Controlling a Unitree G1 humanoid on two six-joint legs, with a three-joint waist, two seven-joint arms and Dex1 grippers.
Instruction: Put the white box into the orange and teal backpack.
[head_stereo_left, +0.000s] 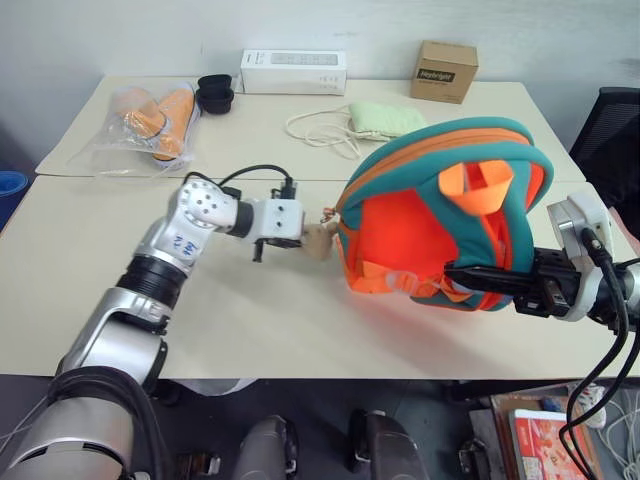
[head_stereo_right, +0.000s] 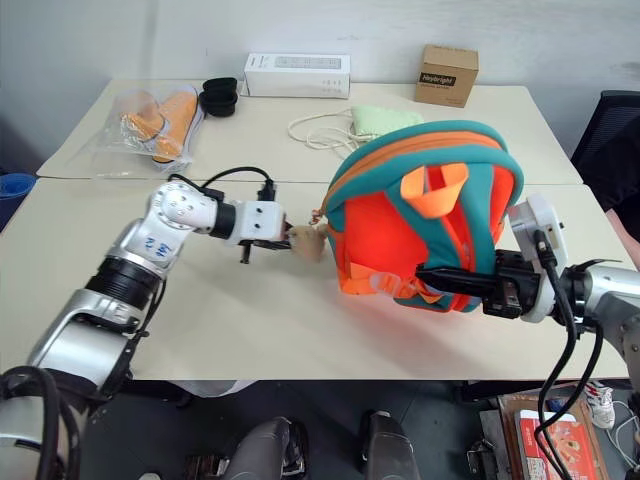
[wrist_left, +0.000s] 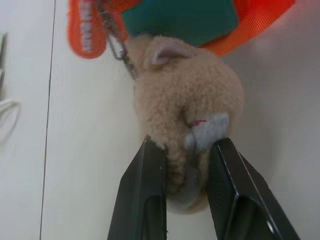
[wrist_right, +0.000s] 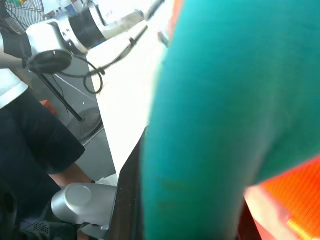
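The orange and teal backpack (head_stereo_left: 440, 215) stands bulky on the near table (head_stereo_left: 60, 260), toward its right half, propped up on edge. Its body is bright orange fabric edged with a broad teal band, an orange zip line runs over the top, and orange webbing loops stick out near the upper part. A tan plush toy (wrist_left: 187, 112) hangs from a small metal chain at the bag's left lower corner, beside an orange tag.

The right gripper (head_stereo_left: 478, 277) reaches in level from the right, its black fingers nearly closed and pinching the teal trim at the bag's lower right edge; in the right wrist view the teal band lies right between them. The left gripper (wrist_left: 186, 197) points at the bag's left side, its two black fingers (wrist_left: 145, 195) part-way open with the lower end of the plush toy squeezed between them.

The white box lies near the back edge of the far table.

The tables are pale and smooth, two pushed together with a seam between. On the far one lie a clear bag with orange items (head_stereo_left: 150, 125), two black cups (head_stereo_left: 215, 93), a long white carton (head_stereo_left: 293, 72), a small brown cardboard box (head_stereo_left: 444, 70), and a pale green pouch with white cord (head_stereo_left: 385, 118). A black chair (head_stereo_left: 615, 140) stands at the right.
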